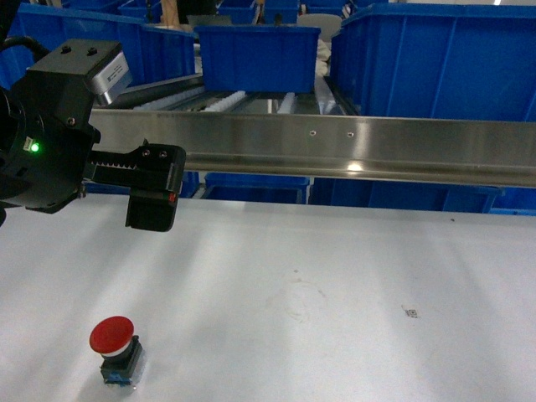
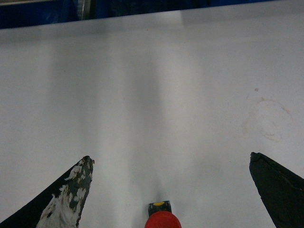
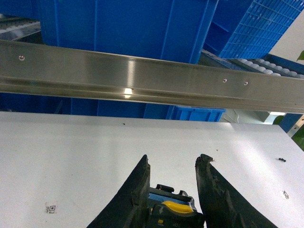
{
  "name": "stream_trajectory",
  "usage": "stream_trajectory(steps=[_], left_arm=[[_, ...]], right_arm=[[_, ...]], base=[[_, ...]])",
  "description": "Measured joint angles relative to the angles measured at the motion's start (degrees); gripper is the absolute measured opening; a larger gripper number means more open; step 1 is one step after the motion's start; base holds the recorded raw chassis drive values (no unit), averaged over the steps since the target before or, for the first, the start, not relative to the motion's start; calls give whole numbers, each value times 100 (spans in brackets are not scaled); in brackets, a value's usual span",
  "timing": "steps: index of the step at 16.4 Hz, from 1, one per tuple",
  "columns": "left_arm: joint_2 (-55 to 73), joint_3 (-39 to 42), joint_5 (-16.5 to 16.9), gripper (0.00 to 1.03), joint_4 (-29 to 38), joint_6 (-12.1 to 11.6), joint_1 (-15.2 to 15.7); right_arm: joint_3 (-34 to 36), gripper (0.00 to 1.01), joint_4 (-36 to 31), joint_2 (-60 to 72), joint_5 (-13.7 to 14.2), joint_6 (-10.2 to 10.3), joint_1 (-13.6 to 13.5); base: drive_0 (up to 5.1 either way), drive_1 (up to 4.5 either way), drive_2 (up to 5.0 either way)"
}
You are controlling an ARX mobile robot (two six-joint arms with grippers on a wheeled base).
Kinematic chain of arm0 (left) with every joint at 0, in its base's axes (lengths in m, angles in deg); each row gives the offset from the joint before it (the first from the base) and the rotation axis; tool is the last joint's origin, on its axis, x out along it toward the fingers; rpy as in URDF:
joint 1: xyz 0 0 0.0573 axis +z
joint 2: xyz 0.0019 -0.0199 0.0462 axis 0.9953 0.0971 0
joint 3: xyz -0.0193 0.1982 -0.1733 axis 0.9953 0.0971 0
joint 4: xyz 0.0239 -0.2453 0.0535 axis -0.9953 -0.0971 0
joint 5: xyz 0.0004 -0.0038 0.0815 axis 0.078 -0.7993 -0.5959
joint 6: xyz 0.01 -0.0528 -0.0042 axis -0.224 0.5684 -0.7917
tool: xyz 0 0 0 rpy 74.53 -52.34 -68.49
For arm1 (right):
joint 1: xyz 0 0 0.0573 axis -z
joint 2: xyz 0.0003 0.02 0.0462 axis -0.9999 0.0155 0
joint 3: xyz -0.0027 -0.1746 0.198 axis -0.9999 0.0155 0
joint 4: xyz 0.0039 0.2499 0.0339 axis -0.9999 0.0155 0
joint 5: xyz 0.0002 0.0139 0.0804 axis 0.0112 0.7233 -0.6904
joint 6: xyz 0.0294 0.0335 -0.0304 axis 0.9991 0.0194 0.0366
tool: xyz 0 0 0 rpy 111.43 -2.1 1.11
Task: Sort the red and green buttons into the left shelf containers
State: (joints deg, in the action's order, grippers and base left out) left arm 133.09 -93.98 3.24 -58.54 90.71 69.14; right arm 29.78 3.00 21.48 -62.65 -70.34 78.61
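Hovering over the white table [image 1: 335,293], the left gripper [image 2: 171,190] has its fingers [image 2: 71,199] spread wide, nothing between them; the red button [image 1: 115,347] stands upright on the table below and just short of the tips (only its cap edge and a yellow-marked block show at the bottom of the left wrist view). In the head view the left arm sits at the left edge, above the button and apart from it. The right gripper [image 3: 172,190] is out of the head view; its fingers [image 3: 135,194] pinch a dark block with a yellow top [image 3: 173,208]. Blue totes [image 1: 255,54] stand behind a steel rail [image 1: 335,146].
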Motion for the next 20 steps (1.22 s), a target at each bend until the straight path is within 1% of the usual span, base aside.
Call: stream_trajectory(steps=[1,2,3,5,6,7,10,12,13,15,16,20], left_arm=[[-63,149,-227,98,-588,509,-177],[-42,575,-612,98,-745,925,-321],[127,782,-721,98,-645,1139,-376],[494,828,-750,98,-223,1139,-367],[682,785,-669,98,-188,1139,-345],[929,774,-719,98,26,1132,-317],[1355,564,-664,98,155,1134,-199],[1495,437,-605,98,153,1137,-175],[1558,367,-570,98,42,1165,-175],[1757,184,-490,98,-247,1340,-214],[1799,153,-457,98,-289,1419,-214],[1893,107,-339,98,-151,1523,-160]], right_arm=[[0,27,0,-2,2,0,0],[0,27,0,-2,2,0,0],[0,27,0,-2,2,0,0],[0,27,-2,-2,2,0,0],[0,27,-2,-2,2,0,0],[0,27,0,-2,2,0,0],[0,27,0,-2,2,0,0],[0,27,0,-2,2,0,0],[0,27,-2,-2,2,0,0],[0,27,-2,-2,2,0,0],[0,27,0,-2,2,0,0],[0,27,0,-2,2,0,0]], base=[[0,0,0],[0,0,0],[0,0,0],[0,0,0],[0,0,0],[0,0,0],[0,0,0],[0,0,0],[0,0,0],[0,0,0],[0,0,0],[0,0,0]])
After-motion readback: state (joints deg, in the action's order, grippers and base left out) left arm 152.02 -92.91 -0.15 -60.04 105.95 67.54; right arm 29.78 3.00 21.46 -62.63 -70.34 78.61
